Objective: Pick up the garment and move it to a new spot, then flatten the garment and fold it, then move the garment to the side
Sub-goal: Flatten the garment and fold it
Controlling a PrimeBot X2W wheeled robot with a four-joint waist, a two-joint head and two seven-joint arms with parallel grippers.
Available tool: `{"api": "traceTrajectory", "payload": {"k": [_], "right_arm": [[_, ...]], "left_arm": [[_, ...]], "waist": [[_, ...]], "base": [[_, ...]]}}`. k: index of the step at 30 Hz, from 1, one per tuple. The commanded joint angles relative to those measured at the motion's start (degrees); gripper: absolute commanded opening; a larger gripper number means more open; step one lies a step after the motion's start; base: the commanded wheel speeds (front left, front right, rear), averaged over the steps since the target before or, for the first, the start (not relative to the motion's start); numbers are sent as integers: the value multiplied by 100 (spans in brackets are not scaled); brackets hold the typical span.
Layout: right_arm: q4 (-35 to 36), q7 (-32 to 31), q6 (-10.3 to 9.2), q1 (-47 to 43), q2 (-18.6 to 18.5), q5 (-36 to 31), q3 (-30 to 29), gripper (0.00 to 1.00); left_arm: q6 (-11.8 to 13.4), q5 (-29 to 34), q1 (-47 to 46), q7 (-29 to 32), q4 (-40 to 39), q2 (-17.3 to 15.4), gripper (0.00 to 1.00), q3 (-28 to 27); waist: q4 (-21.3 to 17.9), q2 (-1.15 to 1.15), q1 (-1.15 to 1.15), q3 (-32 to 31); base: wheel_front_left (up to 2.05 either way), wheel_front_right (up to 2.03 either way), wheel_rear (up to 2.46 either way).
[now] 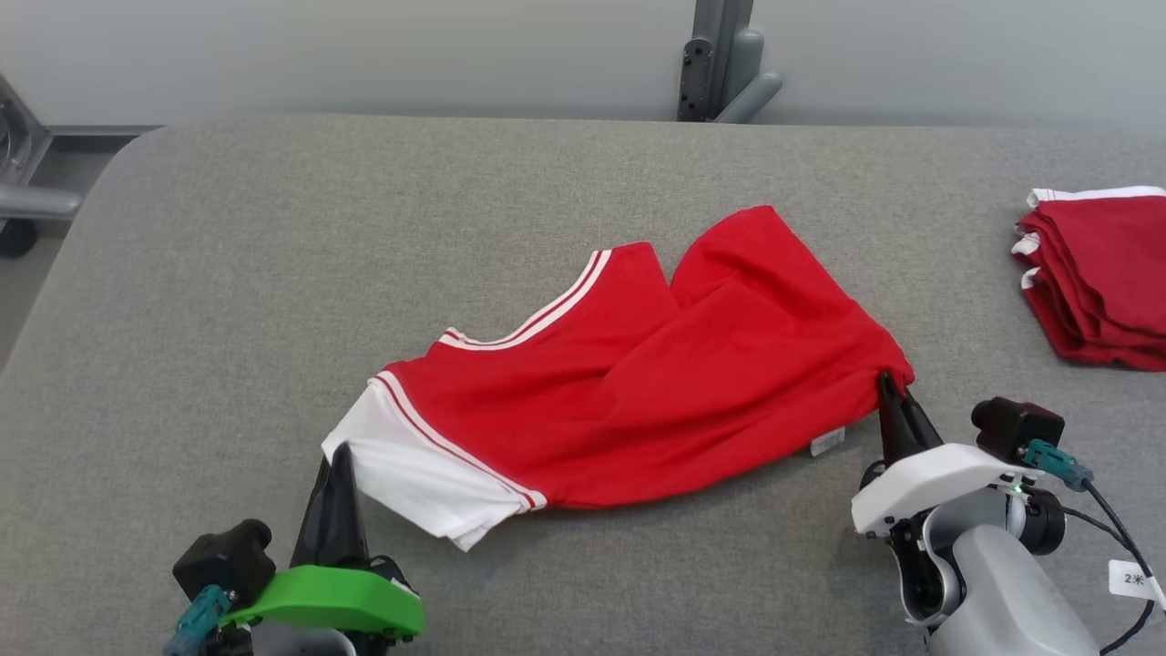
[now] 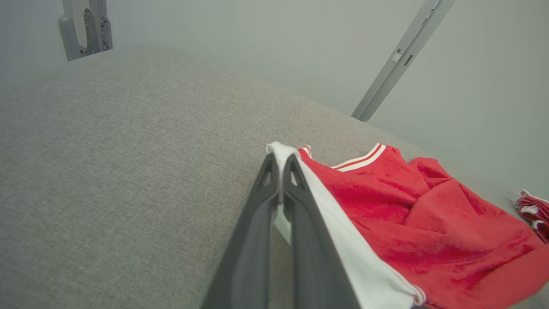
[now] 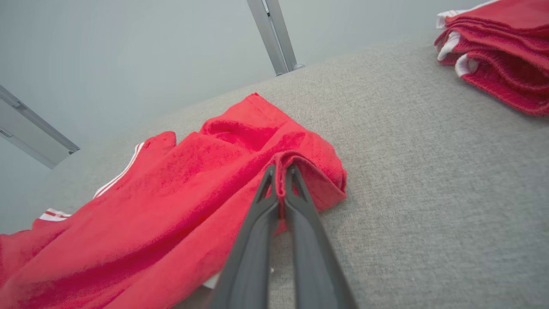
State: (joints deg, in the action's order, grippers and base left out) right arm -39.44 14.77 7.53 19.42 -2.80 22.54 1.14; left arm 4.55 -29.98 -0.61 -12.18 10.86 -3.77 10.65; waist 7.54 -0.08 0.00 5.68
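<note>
Table (image 1: 228, 273): grey cloth-covered top, bearing all the items below.
Shirt (image 1: 656, 383): red, with one white sleeve and striped trim; lay rumpled at the middle of the table, stretched between the two grippers.
Pile of folded red clothes (image 1: 1102, 282): sat at the table's right edge, well apart from the shirt.
Left gripper (image 1: 341, 453): fingers clamped on the white sleeve's edge.
Right gripper (image 1: 884, 379): fingers pinched together on the red hem corner.
Label (image 1: 827, 442): small, white, at the near hem, just beside the right gripper.
</note>
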Motion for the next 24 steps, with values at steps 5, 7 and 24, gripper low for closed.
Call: {"api": "traceTrajectory", "payload": {"k": [5, 7, 24], "right_arm": [[1024, 34, -9, -312, -47, 578, 120, 0], [1446, -3, -9, -432, -96, 759, 158, 0], [5265, -1040, -5, -1393, -437, 2273, -95, 0]], "left_arm": [[-37, -117, -185, 22, -571, 13, 0, 47], [-49, -188, -216, 48, -808, 10, 0, 25], [-285, -1524, -451, 757, -3620, -71, 0, -264]], "waist": [[-349, 8, 0, -336], [-456, 8, 0, -425], [-1213, 8, 0, -632]], "base": [[0, 0, 0], [0, 0, 0], [0, 0, 0]]}}
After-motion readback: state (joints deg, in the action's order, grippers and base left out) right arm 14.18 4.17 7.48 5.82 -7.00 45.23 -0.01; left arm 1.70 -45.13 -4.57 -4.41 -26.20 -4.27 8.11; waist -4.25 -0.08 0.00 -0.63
